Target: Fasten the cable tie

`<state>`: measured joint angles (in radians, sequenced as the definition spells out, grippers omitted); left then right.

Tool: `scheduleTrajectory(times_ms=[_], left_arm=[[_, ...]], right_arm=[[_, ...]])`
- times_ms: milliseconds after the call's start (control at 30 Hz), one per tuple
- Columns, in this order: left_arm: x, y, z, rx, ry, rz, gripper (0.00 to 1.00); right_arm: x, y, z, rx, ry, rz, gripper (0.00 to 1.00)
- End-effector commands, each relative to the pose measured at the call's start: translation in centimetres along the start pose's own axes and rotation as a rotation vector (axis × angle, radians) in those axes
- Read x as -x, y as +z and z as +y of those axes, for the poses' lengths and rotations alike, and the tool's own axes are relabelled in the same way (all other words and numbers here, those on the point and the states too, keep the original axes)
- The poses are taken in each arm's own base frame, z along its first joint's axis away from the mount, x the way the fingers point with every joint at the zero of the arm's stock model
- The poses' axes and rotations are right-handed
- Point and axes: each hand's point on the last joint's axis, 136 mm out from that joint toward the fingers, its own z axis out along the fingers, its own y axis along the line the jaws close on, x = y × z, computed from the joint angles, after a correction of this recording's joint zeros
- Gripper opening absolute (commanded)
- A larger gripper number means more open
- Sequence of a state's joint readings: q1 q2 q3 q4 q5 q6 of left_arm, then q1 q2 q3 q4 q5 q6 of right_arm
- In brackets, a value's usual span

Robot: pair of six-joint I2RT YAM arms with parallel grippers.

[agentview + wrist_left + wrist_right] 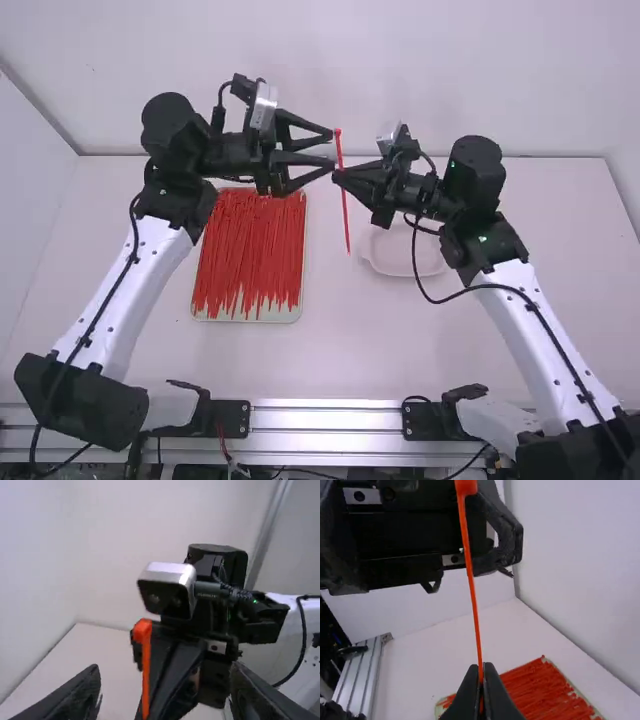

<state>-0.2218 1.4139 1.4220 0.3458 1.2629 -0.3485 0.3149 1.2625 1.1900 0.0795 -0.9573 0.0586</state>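
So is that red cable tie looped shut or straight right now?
Straight, unfastened. The cable tie runs as one straight strip from the right gripper, which is shut on it. Its tail hangs free, not through the head.

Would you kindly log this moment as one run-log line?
right claw: shut on cable tie, upright | left claw: open near its head
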Motion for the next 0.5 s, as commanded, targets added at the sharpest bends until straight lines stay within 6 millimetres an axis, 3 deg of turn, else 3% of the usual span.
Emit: scheduleTrajectory(times_ms=[0, 167, 233, 467], left_arm=[[1.1, 0.46, -0.56, -0.018, 0.031, -0.009, 0.55], [1.63, 0.42, -0.74, -0.018, 0.028, -0.014, 0.42], [1.75, 0.63, -1.15, -0.035, 0.036, -0.015, 0.3], [1.53, 0.63, -1.0, -0.03, 0.017, -0.01, 0.25]], right_arm=[[1.42, 0.27, 0.97, 0.039, -0.023, -0.022, 0.0], [1.54, 0.56, 1.36, 0.052, -0.037, -0.027, 0.0], [1.76, 0.49, 1.53, 0.063, -0.049, -0.034, 0.0], [1.89, 0.47, 1.71, 0.073, -0.053, -0.038, 0.0]])
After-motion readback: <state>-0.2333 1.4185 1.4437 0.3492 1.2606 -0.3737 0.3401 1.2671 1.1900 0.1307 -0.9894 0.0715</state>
